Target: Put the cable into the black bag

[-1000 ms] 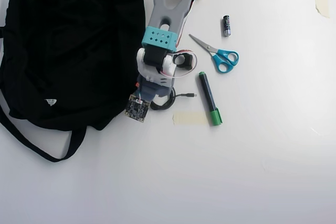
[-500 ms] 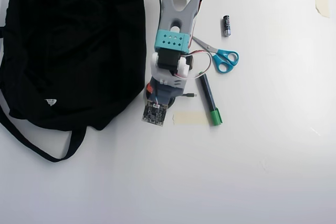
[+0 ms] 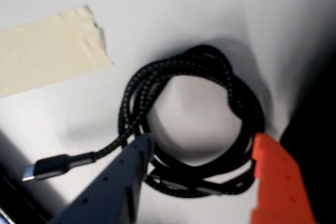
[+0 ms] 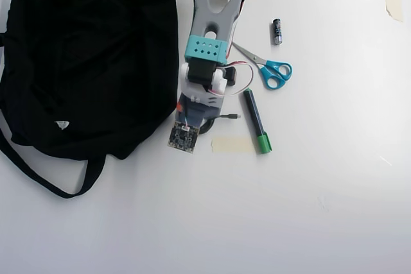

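Near the middle of the white desk, just off the right edge of the black bag, the cable lies flat in a small loose coil. Its jacket is braided, black flecked with grey, wound in two or three overlapping loops that form a rough ring around bare desk surface. One short free end runs out to the left in the wrist view and ends in a slim plug with a metallic tip; in the overhead view that plug points toward the marker.

The hand hangs low over the coil with its fingers spread apart, holding nothing. One finger is smooth dark grey plastic tapering to a blunt tip over the coil's lower left strands; the other is bright orange, blocky and matte, standing at the coil's lower right. Whether either tip touches the cord cannot be told.

A strip of cream masking tape, torn ragged at one end, is stuck flat to the desk beside the coil. The black bag is soft, wrinkled fabric, rounded in outline, filling the desk's upper left corner, with a long strap looping toward the lower left edge and a tiny white label. The marker is a black barrel with a green cap; blue-handled scissors and a small black battery lie further toward the upper edge.
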`<state>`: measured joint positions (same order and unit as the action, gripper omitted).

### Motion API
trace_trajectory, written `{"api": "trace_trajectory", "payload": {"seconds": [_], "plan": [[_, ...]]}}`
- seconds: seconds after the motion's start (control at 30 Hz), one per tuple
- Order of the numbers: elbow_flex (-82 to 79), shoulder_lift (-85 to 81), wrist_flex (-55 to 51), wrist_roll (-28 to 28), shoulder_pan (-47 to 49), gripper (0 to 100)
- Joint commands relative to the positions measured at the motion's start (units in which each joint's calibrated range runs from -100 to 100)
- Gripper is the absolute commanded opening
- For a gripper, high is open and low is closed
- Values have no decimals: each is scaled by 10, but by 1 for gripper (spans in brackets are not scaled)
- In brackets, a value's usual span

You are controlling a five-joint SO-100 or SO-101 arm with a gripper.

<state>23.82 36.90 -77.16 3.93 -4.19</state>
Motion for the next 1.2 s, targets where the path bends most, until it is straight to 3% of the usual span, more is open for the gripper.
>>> {"api": "trace_trajectory", "payload": {"seconds": [0.0, 1.17], "plan": [[17, -6, -4, -4, -10, 25], [-11, 28, 14, -3, -7, 24]]}}
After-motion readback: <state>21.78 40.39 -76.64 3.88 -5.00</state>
